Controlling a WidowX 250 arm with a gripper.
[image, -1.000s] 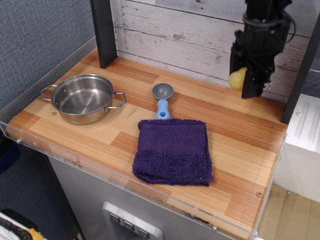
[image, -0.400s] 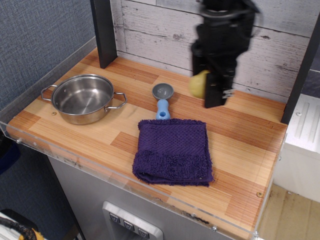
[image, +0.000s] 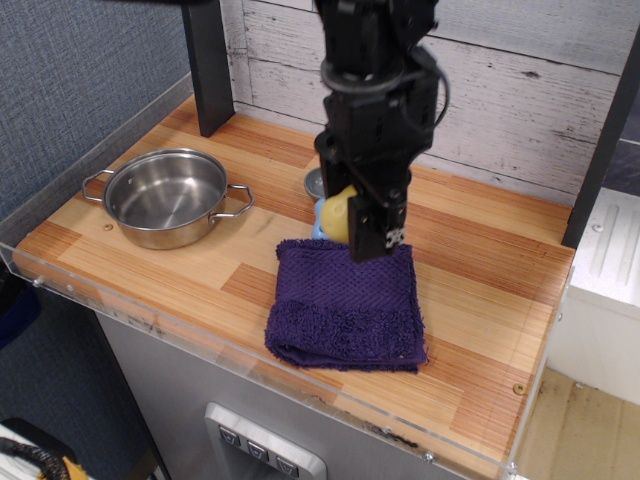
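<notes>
— Though raised off the counter (image: 480, 270), holding anything in that gripper (image: 352, 228)?
— Pinching a yellow fruit (image: 337, 214), just over the far edge of the purple towel (image: 345, 305).
— Nearby?
— Hiding most of the blue scoop (image: 314, 184) behind; steel pot (image: 167, 197) well apart.
</notes>
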